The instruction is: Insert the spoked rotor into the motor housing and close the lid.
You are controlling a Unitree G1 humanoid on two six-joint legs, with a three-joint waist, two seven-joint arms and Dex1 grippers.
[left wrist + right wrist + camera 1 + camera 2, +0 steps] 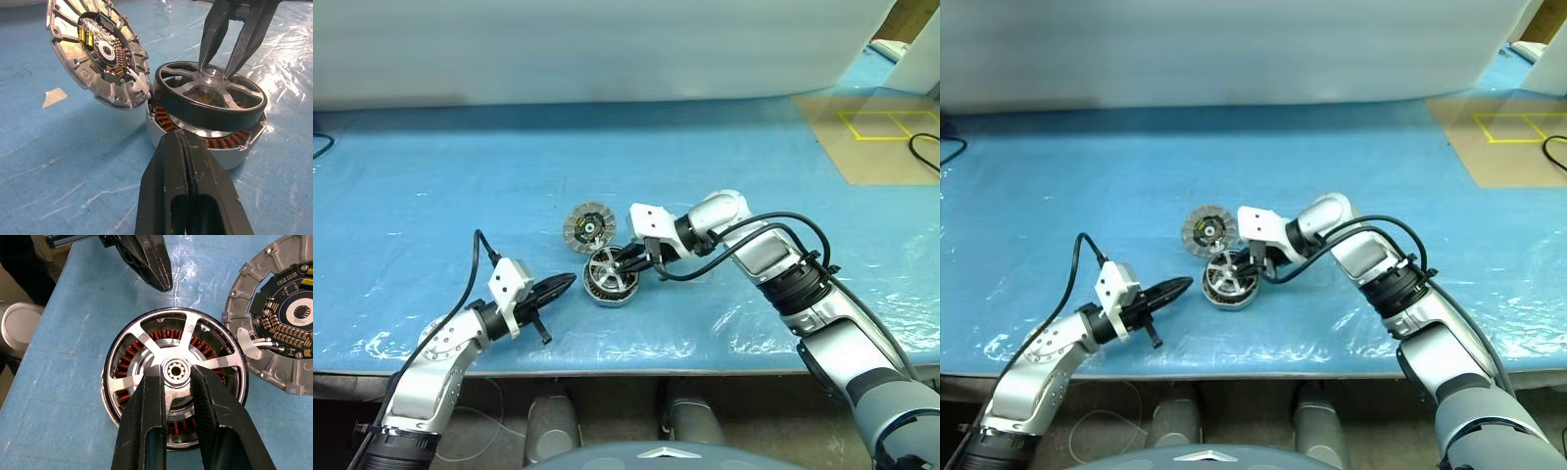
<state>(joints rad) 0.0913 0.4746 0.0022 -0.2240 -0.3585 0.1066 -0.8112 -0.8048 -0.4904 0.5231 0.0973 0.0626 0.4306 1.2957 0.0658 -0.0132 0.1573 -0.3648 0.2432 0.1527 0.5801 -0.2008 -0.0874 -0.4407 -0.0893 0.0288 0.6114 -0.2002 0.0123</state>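
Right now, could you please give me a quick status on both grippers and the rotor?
Left gripper shut, empty, beside the housing. Right gripper pinching the hub of the dark spoked rotor, sitting in the silver copper-wound housing. Ribbed silver lid off, alongside.

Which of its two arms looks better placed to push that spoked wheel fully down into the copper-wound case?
Probably the right. Its pincer already grips the hub of the spoked rotor, which sits tilted on the motor housing. The left pincer is shut and apart from the housing.
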